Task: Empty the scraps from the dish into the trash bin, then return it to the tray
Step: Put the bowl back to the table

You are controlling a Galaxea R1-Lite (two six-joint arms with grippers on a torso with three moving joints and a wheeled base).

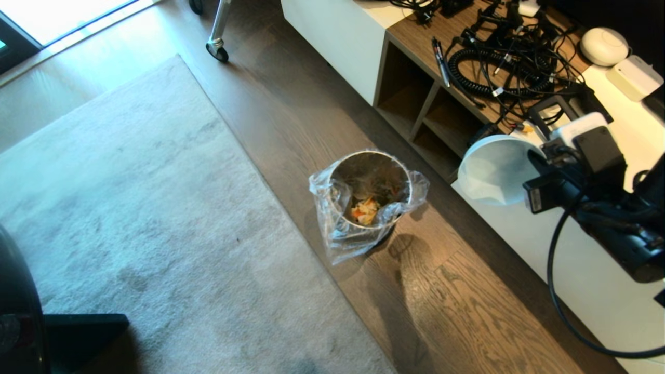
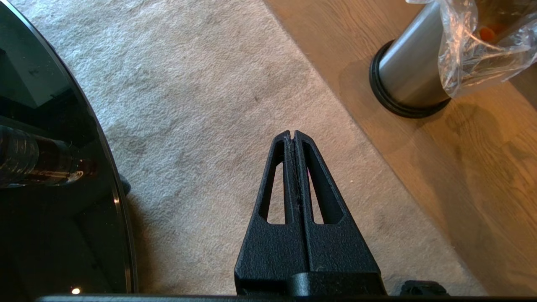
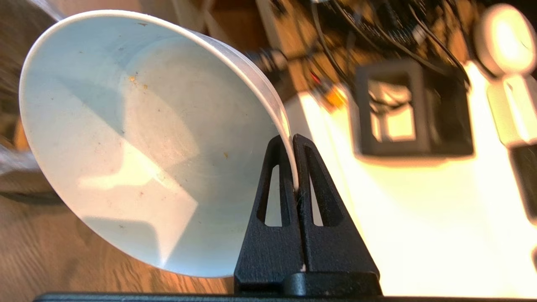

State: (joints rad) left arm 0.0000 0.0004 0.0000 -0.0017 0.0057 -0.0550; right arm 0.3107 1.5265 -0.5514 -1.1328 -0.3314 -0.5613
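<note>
Already the orange and yellow scraps (image 1: 366, 210) lie inside the small brushed-steel trash bin (image 1: 370, 200) on the wooden floor. The right gripper (image 3: 292, 140) pinches the emptied white bowl's (image 1: 493, 169) rim, held aloft beside the bin; the left gripper (image 2: 292, 135) hangs clenched, empty. Returning it to the tray, unseen here, remains.

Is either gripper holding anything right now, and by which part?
The right gripper is shut on the white bowl, pinching its rim. The bowl is tipped and empty except for crumbs. The left gripper is shut and holds nothing.
</note>
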